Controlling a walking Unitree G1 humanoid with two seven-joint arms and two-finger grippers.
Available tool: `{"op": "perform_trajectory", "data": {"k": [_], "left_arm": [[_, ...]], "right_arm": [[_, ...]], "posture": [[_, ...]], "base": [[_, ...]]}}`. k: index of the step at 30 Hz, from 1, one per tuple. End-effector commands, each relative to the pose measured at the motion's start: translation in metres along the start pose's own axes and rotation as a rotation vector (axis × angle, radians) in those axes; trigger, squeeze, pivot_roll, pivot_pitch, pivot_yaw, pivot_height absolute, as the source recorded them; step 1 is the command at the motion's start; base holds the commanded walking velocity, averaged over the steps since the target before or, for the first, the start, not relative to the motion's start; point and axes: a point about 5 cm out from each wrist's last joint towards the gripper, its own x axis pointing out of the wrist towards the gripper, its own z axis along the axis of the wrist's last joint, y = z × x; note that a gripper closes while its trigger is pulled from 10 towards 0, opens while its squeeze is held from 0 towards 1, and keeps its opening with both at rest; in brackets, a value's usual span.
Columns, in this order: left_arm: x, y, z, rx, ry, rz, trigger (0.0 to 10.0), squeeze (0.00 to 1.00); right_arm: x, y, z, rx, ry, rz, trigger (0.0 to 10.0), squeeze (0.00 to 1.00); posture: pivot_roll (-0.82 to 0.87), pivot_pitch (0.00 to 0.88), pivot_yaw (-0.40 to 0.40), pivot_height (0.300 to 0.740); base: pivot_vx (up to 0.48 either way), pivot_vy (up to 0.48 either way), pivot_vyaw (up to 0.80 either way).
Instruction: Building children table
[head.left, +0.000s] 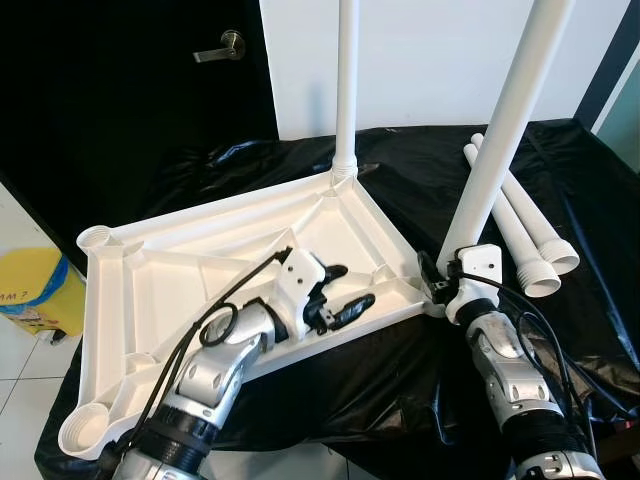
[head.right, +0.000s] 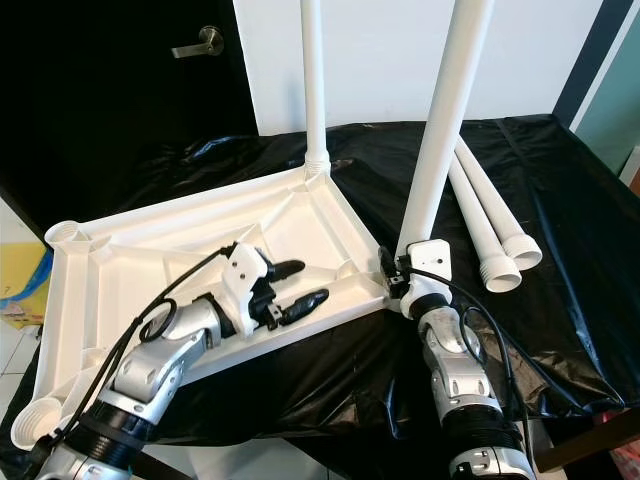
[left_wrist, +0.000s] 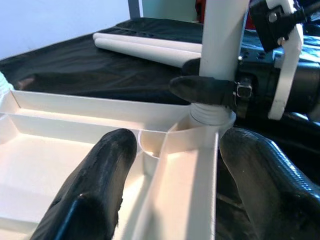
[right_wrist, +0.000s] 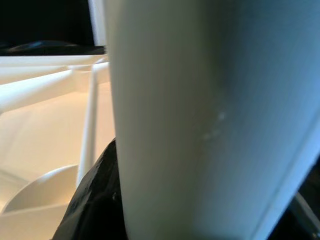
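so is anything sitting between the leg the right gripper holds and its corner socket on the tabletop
Nothing visible. The right gripper holds the upright white plastic leg with its threaded end already at the corner socket of the upturned white tabletop.

My left arm reaches forward and inward, elbow bent, its left gripper held with both black fingers spread apart. My right arm rises straight ahead, wrist level, and my right gripper has its fingers clamped tight
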Motion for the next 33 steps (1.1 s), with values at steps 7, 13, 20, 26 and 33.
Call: {"op": "perform_trajectory", "data": {"k": [7, 13, 20, 26, 33], "left_arm": [[0.006, 0.011, 0.001, 0.021, 0.015, 0.014, 10.0, 0.00], [0.003, 0.016, 0.002, 0.030, 0.020, 0.020, 10.0, 0.00], [0.000, 0.033, 0.002, 0.057, 0.048, 0.061, 10.0, 0.00], [-0.005, 0.045, -0.004, 0.066, 0.119, 0.108, 10.0, 0.00], [-0.019, 0.056, -0.021, 0.082, 0.247, 0.164, 10.0, 0.00]], "right_arm": [[-0.016, 0.001, -0.017, 0.002, 0.085, -0.287, 10.0, 0.00], [-0.021, 0.013, -0.013, 0.003, 0.053, -0.252, 10.0, 0.00], [-0.026, 0.002, -0.004, -0.038, 0.003, -0.226, 10.0, 1.00], [-0.029, -0.002, 0.000, -0.041, -0.033, -0.171, 10.0, 1.00], [-0.030, -0.001, 0.013, -0.021, -0.102, -0.099, 10.0, 0.00]], "posture": [[-0.12, 0.014, 0.029, 0.740], [-0.13, 0.005, 0.037, 0.740], [-0.14, 0.000, 0.044, 0.740], [-0.14, 0.000, 0.050, 0.740], [-0.14, 0.013, 0.055, 0.740]], "base": [[0.000, 0.000, 0.00], [0.000, 0.000, 0.00], [0.000, 0.000, 0.00], [0.000, 0.000, 0.00], [0.000, 0.000, 0.00]]}}
